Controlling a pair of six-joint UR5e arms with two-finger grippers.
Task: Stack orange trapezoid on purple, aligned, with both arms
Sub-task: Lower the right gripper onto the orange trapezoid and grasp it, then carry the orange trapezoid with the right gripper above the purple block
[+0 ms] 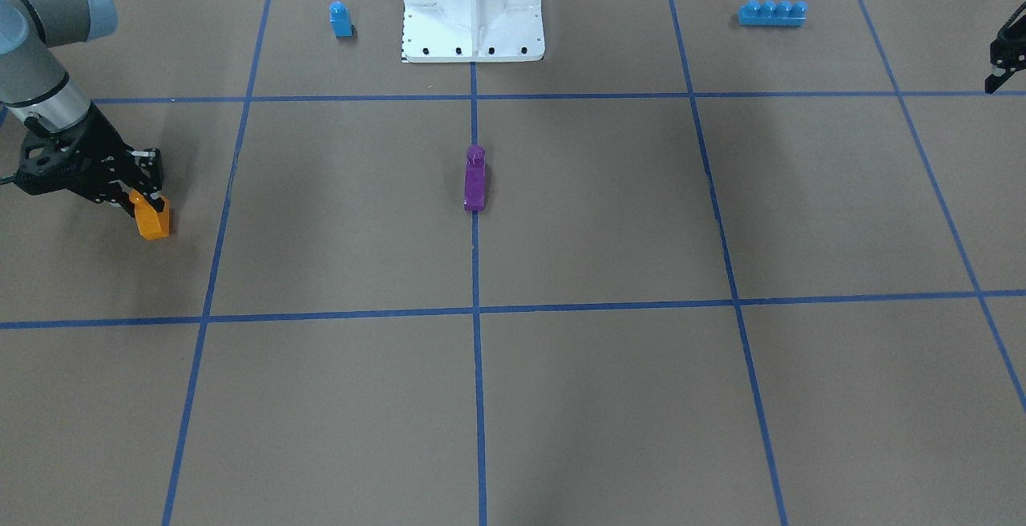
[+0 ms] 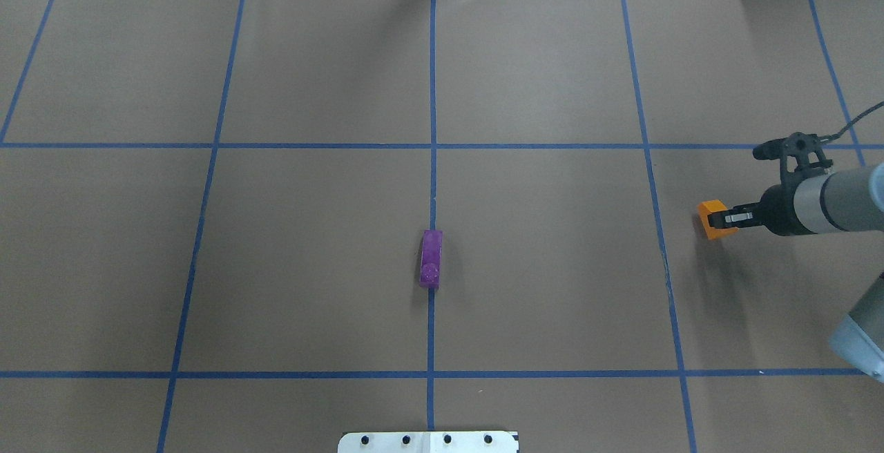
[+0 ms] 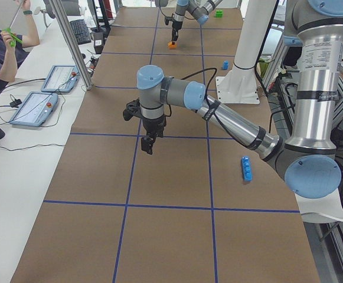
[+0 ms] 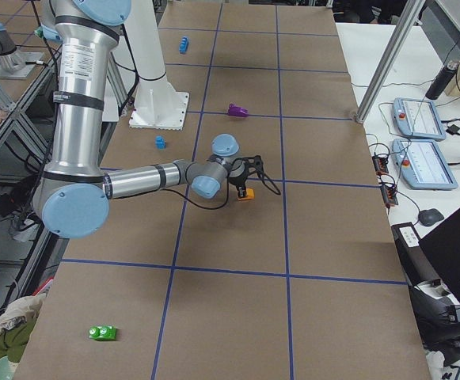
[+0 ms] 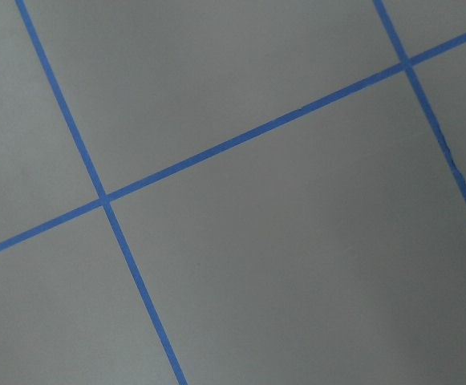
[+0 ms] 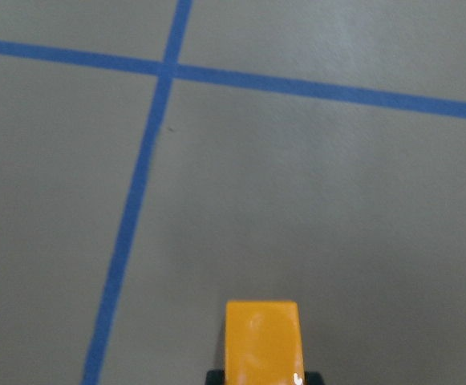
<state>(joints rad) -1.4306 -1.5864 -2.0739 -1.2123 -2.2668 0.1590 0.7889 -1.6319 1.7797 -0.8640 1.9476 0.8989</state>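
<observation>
Two arms: right arm (image 2: 832, 199) low, jaws pinching orange trapezoid (image 2: 709, 221); left arm (image 3: 233, 122) hovers.

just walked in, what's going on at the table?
The right pincer is closed on the orange trapezoid, out on the robot's right side of the table; whether it is lifted is unclear. The purple trapezoid sits alone on the centre line, nothing stacked on it. The left pincer hangs above bare table, holding nothing.

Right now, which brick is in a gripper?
The orange brick, gripped by the right gripper; the purple brick, small blue brick and long blue brick sit untouched.
</observation>
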